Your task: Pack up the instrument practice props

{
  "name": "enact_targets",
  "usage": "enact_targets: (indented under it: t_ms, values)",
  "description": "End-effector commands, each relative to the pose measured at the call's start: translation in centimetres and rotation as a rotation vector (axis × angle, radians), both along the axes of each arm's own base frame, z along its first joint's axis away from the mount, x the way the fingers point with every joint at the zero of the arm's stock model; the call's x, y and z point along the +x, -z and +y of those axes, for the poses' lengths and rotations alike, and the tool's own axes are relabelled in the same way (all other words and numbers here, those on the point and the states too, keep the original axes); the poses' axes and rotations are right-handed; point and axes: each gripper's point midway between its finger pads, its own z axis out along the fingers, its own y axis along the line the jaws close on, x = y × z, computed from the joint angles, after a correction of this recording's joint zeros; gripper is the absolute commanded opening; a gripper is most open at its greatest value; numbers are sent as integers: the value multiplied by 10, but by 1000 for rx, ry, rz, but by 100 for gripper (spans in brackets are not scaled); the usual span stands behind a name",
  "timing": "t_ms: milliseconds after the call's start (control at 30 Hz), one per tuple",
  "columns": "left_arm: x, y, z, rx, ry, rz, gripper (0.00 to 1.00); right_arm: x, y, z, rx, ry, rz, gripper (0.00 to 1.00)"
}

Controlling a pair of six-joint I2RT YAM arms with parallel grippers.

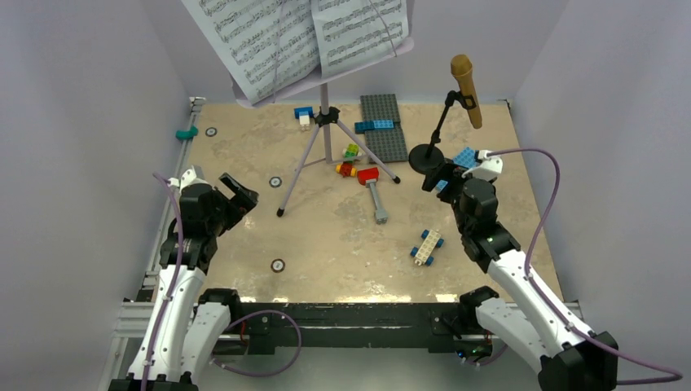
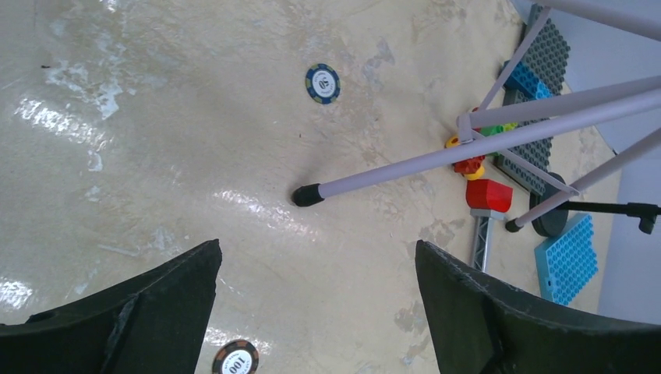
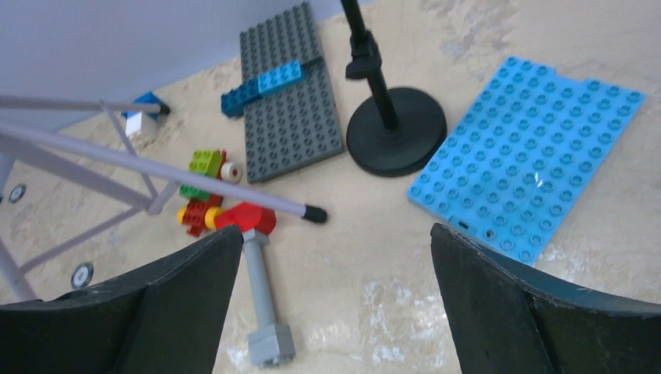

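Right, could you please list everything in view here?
music stand: one, lilac, far centre
sheet-music pages: at least two, white, on it
microphone: one, gold-brown, atop mic stand
mic stand: one, black, far right
grey baseplate: one, grey, far centre
blue baseplate: one, blue, beside mic stand
toy hammer: one, red-grey, centre
loose bricks: several, mixed, centre
wheeled brick: one, blue-white, near right
chips: three, mixed colours, left half
teal piece: one, far left edge
left gripper: black, open, near left
right gripper: black, open, by mic stand
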Motion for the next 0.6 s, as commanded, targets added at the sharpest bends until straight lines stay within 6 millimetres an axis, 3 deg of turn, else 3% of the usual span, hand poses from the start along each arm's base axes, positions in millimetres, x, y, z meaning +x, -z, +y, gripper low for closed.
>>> enact_targets:
  t_ms: [0, 200, 367, 567]
  values:
    - [9, -22, -15, 12, 123, -99, 98, 29, -64, -13, 21, 114, -216, 94]
    - [8, -23, -17, 16, 145, -110, 97, 70, -82, -17, -43, 202, -256, 90]
    - [7, -28, -17, 35, 158, -152, 94, 101, -77, -15, -123, 239, -276, 85]
    - [7, -35, -30, 38, 241, -207, 80, 130, -68, -24, -252, 282, -260, 79]
